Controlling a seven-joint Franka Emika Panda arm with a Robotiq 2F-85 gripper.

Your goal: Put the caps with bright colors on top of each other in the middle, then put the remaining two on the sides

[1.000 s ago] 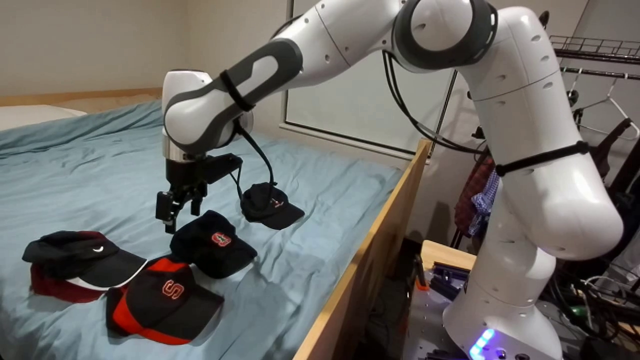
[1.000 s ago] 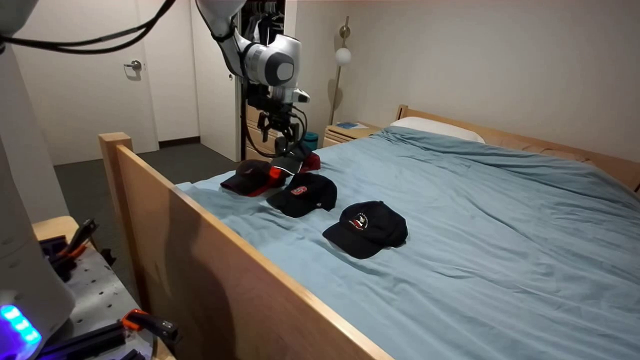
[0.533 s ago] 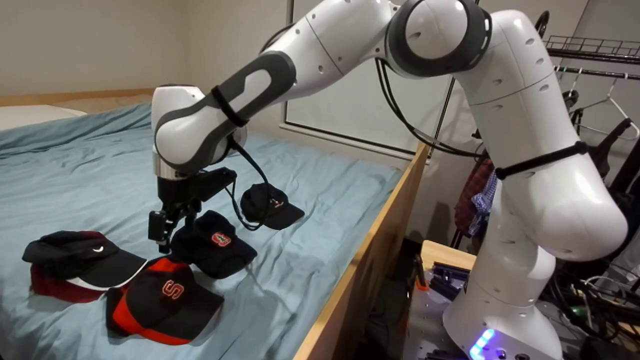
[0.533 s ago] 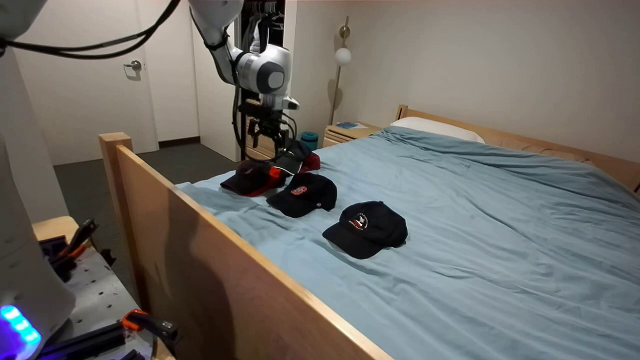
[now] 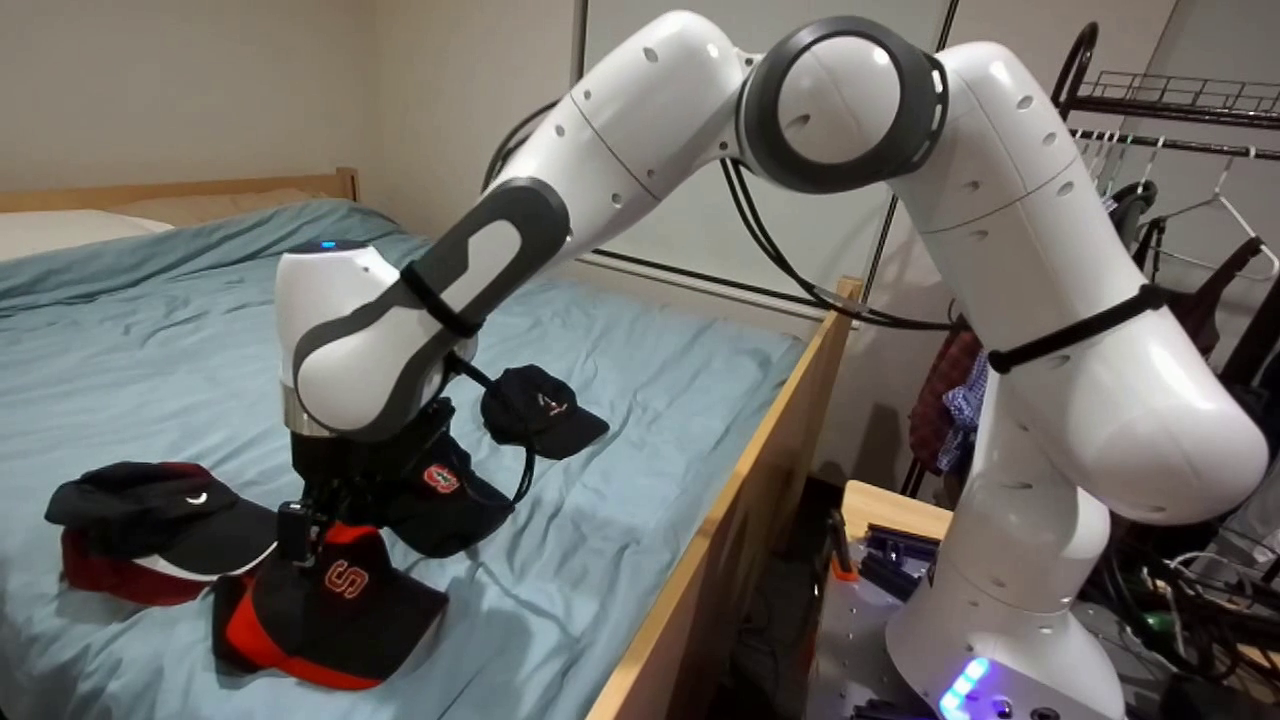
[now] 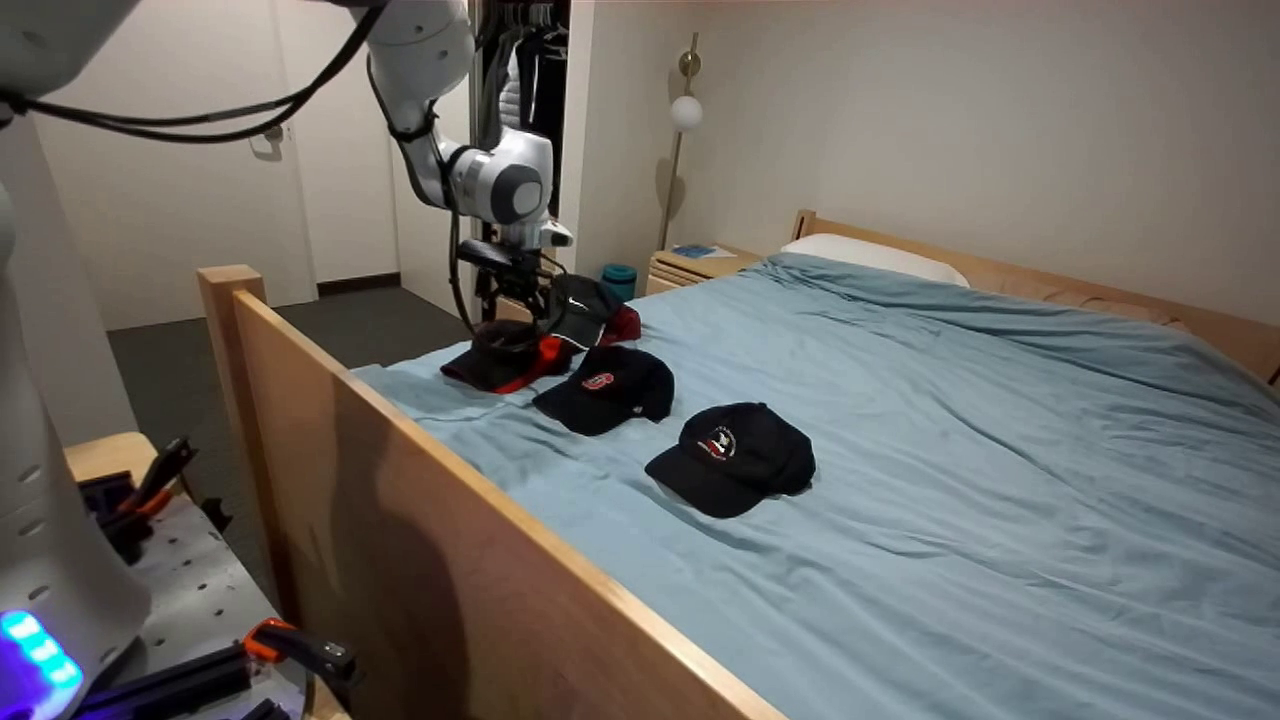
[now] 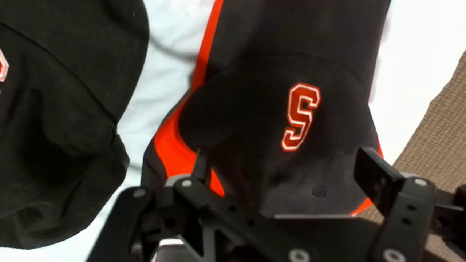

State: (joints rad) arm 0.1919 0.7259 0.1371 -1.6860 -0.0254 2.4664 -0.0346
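- The gripper (image 7: 284,165) is spread wide over the S-marked red-and-black cap (image 5: 340,620).
- Beside it, a white-logo cap (image 5: 175,520) is set on the bed (image 5: 180,365).
- Beyond, a red-badged black cap (image 5: 440,515) is seen.
- Farthest, in an exterior view, another black cap (image 5: 550,412) is found.

Bedroom: pale walls (image 6: 950,120), wide bed (image 6: 1000,560), light-wood footboard (image 6: 570,630).
Rumpled blue sheet (image 5: 680,370); white pillow (image 6: 880,257) at the headboard (image 6: 1005,270); dark shadow (image 6: 395,540) down the footboard's outer face. Farther back, in an exterior view: nightstand (image 6: 725,265), blue bin (image 6: 619,280) near it, round-headed lamp (image 6: 686,113), hanging clothes (image 6: 540,85), white door (image 6: 200,210), dark floor (image 6: 390,315). Also in an exterior view: pale panel (image 5: 680,230) with a dark edge, cannot tell if a window; black wire rack (image 5: 1185,112), white hangers (image 5: 1218,196), garments (image 5: 945,395). Wrist view: coarse brown weave (image 7: 444,123) past the sheet's edge; sheet bright there, near white.
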